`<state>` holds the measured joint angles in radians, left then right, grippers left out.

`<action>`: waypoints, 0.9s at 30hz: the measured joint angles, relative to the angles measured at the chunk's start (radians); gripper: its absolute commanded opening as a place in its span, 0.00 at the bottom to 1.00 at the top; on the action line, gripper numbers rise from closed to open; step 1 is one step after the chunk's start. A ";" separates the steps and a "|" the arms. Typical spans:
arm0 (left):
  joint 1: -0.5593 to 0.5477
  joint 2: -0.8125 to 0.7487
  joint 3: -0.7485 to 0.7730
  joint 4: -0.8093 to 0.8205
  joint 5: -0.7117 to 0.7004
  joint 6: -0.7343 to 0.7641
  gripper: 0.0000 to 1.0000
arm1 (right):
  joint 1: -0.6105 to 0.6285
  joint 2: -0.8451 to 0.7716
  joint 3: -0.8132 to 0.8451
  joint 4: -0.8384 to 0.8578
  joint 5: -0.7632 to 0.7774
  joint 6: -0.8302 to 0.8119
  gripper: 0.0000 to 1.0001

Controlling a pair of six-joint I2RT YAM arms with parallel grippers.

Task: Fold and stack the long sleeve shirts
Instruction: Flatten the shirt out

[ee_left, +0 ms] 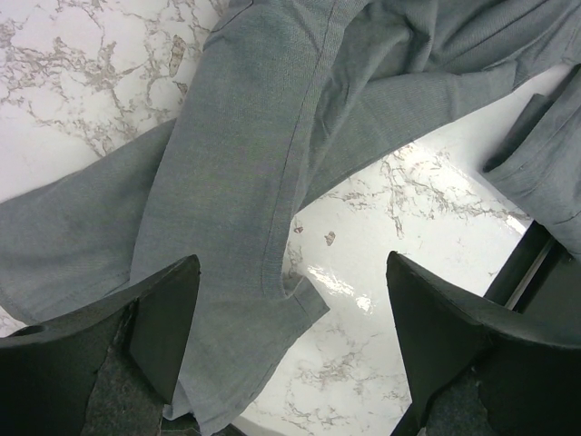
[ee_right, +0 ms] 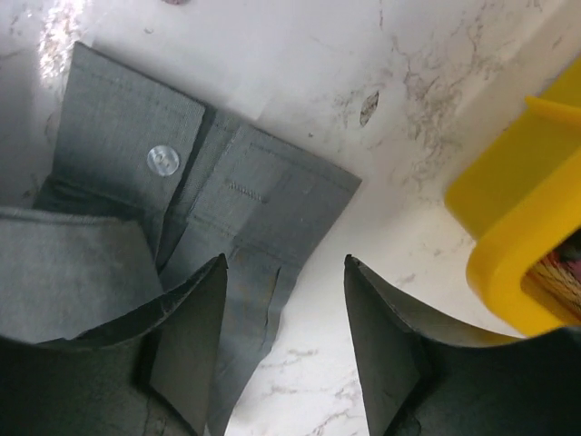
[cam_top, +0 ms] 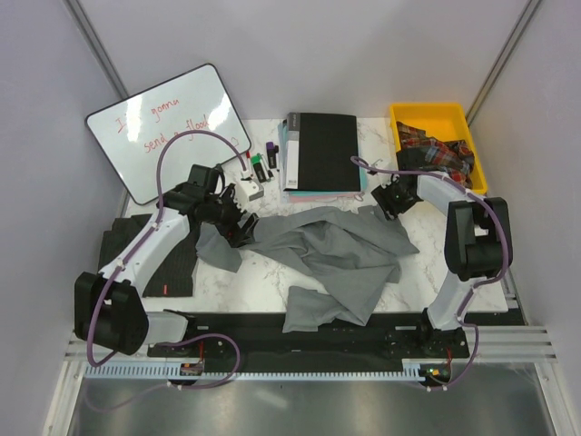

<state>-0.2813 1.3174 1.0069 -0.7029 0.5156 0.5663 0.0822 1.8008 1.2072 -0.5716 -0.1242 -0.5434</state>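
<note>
Black fingers of the left gripper (ee_left: 292, 263) stand apart over a sleeve of the plain mid-grey cloth shirt (cam_top: 345, 250), which lies crumpled mid-table. The right gripper (ee_right: 286, 261), also apart, hovers above its buttoned cuff (ee_right: 272, 195). A shallow pinch may let the cloth slip.

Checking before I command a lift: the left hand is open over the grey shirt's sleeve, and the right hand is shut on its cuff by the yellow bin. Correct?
No: the right hand is open, not shut; the right wrist view shows its fingers apart over the cuff. The rest holds.
</note>
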 measured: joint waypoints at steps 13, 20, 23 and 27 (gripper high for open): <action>0.000 0.004 0.000 0.001 -0.002 0.000 0.92 | 0.023 0.044 -0.025 0.083 0.006 -0.011 0.71; 0.000 0.011 0.000 0.001 -0.010 0.000 0.92 | 0.024 0.080 0.011 0.031 -0.080 -0.006 0.24; 0.000 0.011 0.000 0.001 -0.016 0.000 0.92 | 0.028 0.080 0.011 0.023 -0.106 -0.004 0.00; 0.000 0.011 0.000 0.002 -0.016 0.000 0.94 | 0.026 0.070 0.011 0.012 -0.106 0.000 0.00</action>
<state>-0.2810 1.3289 1.0069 -0.7013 0.4995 0.5667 0.1085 1.8709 1.2182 -0.5598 -0.2302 -0.5434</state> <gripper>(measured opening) 0.929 0.031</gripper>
